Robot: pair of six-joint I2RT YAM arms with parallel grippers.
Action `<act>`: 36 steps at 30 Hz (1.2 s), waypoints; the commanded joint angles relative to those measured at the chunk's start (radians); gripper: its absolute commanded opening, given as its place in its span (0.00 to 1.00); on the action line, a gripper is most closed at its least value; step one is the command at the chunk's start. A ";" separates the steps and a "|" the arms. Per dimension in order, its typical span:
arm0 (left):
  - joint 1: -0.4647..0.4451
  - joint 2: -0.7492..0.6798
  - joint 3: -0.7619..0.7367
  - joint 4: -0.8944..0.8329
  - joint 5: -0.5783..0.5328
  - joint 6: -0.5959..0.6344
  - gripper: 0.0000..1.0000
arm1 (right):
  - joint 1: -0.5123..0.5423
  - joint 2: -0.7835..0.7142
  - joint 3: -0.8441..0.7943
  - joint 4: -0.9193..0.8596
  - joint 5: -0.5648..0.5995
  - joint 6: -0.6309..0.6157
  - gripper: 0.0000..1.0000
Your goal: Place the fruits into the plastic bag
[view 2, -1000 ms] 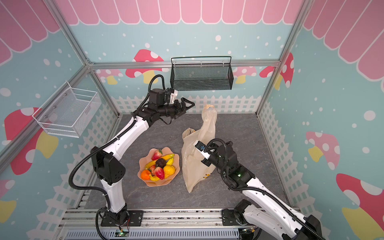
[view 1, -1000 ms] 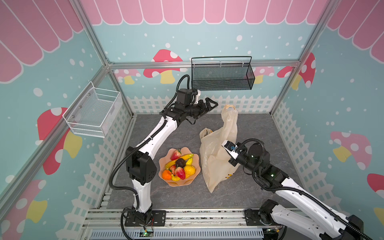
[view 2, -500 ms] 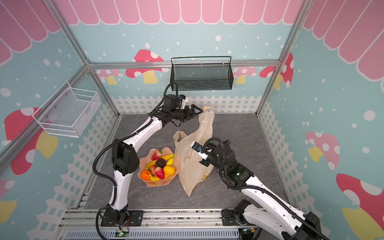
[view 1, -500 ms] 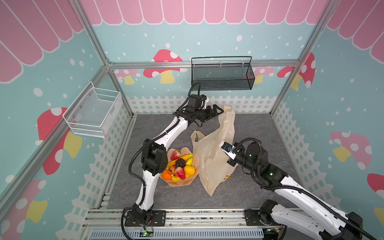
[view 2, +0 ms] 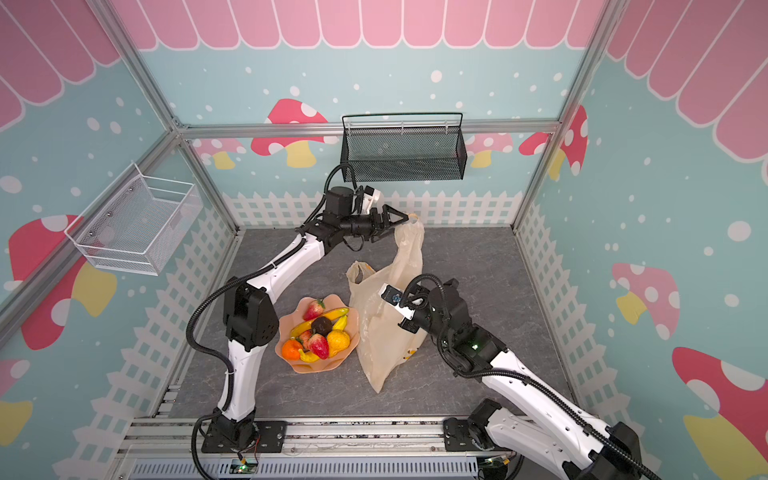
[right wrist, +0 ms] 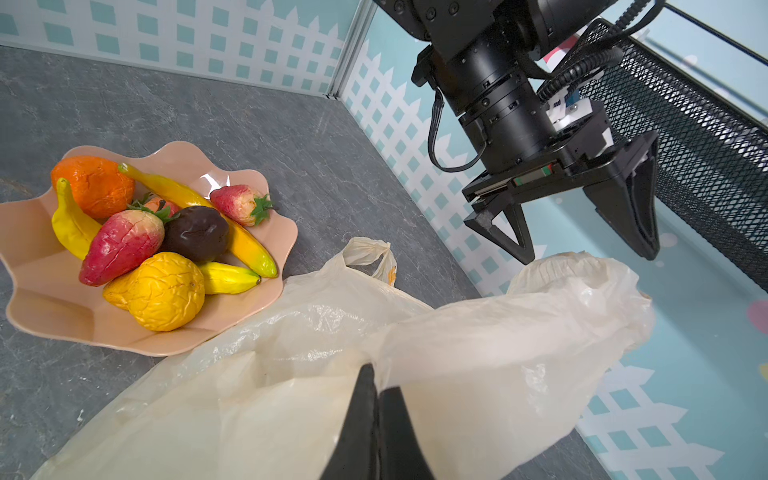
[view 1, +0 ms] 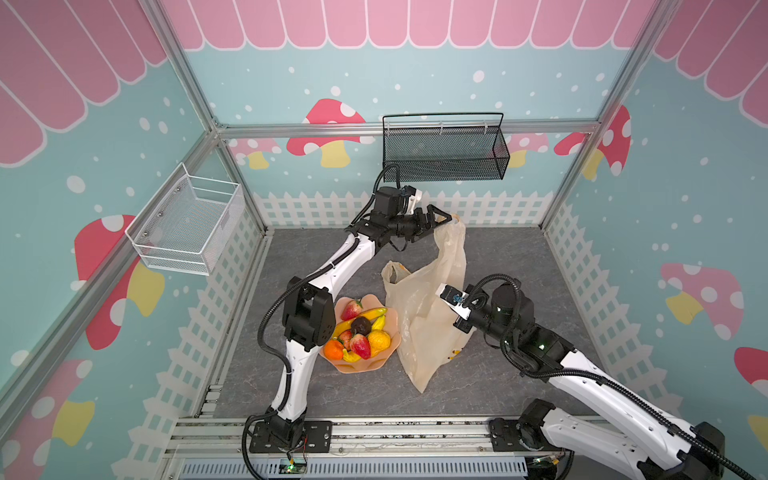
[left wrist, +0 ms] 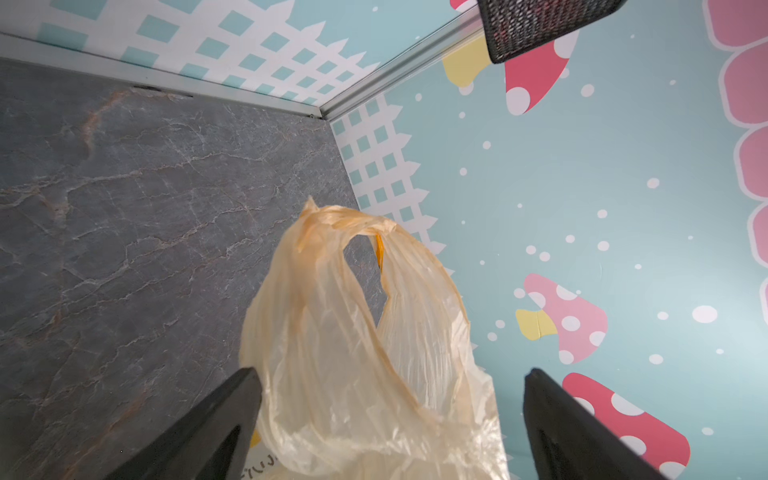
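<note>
Right gripper shut on a fold of the bag, fingers pressed together, film bunched at the tips. In both top views, those tips hidden behind the bag and the wrist camera.

Left gripper spread wide, 2 fingers astride the raised handle loop near the back wall. Touching the film or just clear of it: impossible to tell. In the left wrist view, both fingers cut off by the frame edge, and the bag's lower body out of frame too.

Bag standing on the floor, up against the right side of the plate. 2nd loop slumped low, on the side toward the plate. Inside of the bag not visible from any view. Small yellow patch low on the film: print or fruit, cannot tell. Scrap of dark lettering at the edge of the left wrist view, unreadable.

Fruits piled on the plate, outside the bag: 3 bananas, 1 orange, 1 dark round one, 1 lumpy yellow-orange one, 2 strawberries in full. A 3rd reddish piece mostly buried under them, hard to name. Plate's left rim partly covered by the left arm in the top left view only.
</note>
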 commanded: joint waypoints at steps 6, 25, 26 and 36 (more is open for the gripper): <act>-0.015 0.042 0.051 -0.086 -0.044 0.063 0.96 | 0.006 -0.006 0.035 -0.019 -0.016 -0.023 0.00; -0.043 0.091 0.075 0.041 0.160 -0.086 0.84 | 0.006 -0.011 0.025 -0.015 0.012 -0.044 0.00; -0.043 0.087 0.061 0.033 0.166 -0.079 0.83 | 0.006 -0.011 0.024 -0.016 0.014 -0.046 0.00; -0.032 0.021 -0.056 0.033 0.152 -0.020 0.82 | 0.006 -0.020 0.023 -0.025 0.020 -0.044 0.00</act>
